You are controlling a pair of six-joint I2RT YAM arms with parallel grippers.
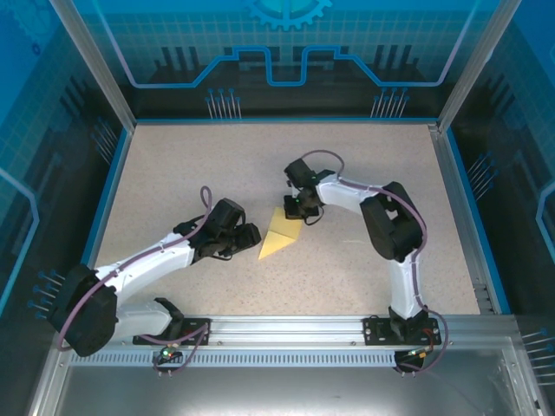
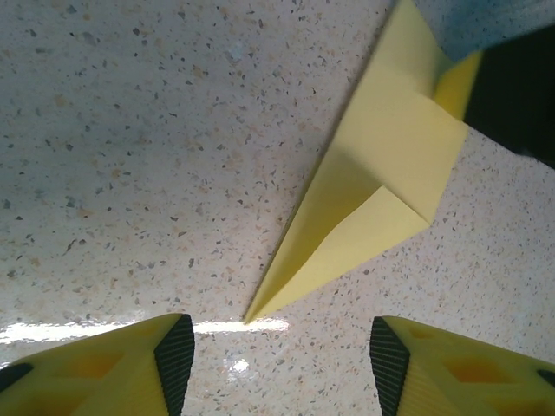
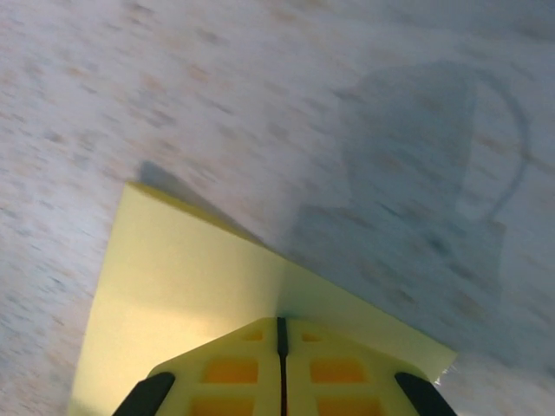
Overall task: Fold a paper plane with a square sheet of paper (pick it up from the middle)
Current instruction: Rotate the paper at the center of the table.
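Pale yellow paper plane (image 1: 279, 236); speckled beige table (image 1: 173, 173).

I work in a robotics lab cell, a closed test booth rather than a home or shop. My counter (image 1: 191, 165) is a speckled beige slab with a blue rim. It is boxed in by aluminium frame posts (image 1: 91, 65) and see-through blue wall panels (image 1: 286, 52) printed with circuit lines and a gear emblem (image 1: 288, 10). Along the near edge runs a slotted aluminium rail (image 1: 286, 328). My left arm base (image 1: 178, 334) and right arm base (image 1: 403, 329) are bolted to it, and purple cables (image 1: 205, 198) loop along the white links. My left end effector (image 2: 282, 355) carries yellow cut-out plastic fingers with black pads, plainly purpose-built research hardware.
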